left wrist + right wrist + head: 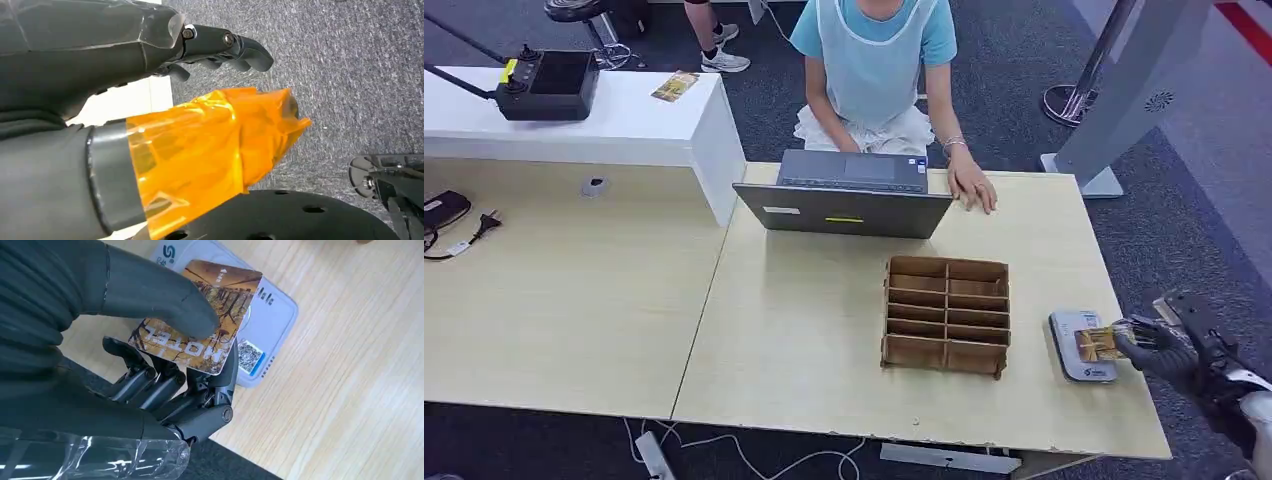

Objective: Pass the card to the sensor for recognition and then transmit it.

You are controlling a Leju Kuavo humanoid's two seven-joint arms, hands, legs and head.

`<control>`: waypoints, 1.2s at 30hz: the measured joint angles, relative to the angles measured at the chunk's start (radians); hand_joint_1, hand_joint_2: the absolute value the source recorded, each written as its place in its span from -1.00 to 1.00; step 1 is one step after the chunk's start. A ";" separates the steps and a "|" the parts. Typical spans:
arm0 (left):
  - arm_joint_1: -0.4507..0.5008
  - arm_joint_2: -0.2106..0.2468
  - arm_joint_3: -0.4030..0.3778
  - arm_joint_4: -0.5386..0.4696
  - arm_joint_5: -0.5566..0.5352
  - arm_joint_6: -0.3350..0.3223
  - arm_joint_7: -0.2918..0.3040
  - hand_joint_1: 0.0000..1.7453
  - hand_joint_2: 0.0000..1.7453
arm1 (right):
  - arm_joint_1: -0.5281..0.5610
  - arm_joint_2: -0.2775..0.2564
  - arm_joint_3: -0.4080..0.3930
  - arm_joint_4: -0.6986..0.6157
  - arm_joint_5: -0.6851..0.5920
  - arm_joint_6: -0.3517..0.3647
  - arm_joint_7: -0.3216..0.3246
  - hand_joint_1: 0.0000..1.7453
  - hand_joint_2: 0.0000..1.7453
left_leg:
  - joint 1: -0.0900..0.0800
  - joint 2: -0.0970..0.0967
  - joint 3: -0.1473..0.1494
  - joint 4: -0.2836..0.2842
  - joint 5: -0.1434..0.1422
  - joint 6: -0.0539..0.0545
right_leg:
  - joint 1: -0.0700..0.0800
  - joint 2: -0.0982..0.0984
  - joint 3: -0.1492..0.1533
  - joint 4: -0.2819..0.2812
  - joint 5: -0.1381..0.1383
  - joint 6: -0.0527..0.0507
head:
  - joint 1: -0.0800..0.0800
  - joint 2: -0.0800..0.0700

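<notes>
Step in hand: you are presenting the card (202,315) to the sensor (260,325); judged from the pictures, recognition is the part under way and the handing on is not yet done.
Right hand: your right hand (1159,345) pinches the card between the thumb and the darker fingers (165,385), at the right end of the surface (804,340).
Card position: the card lies flat over the white reader, covering part of its top; whether it touches the reader I cannot tell.
How to do it well: hold the card level and steady over the reader's middle, keep the pinch at the card's near edge so your thumb does not cover it, and lift straight up before you pass it across.
Left hand: your left hand (220,47) hangs off the surface over the carpet, fingers open with nothing in them.
Room: grey carpet, a white side counter with a black controller (549,85), a grey stand at the far right.
Person: a person sits across from you behind an open laptop (849,195), one hand resting on the surface beside it.
Surface: pale wood, two tops joined; a brown divided organiser (947,315) stands between the laptop and the reader.
</notes>
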 joint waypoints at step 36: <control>0.000 0.000 0.000 0.000 0.007 0.002 0.008 -1.00 -1.00 | -0.002 0.045 -0.016 0.022 0.130 -0.093 0.045 1.00 1.00 | 0.000 0.000 0.000 0.000 0.000 0.000 | 0.000 0.000 0.000 0.000 0.000 0.000 | 0.000 0.000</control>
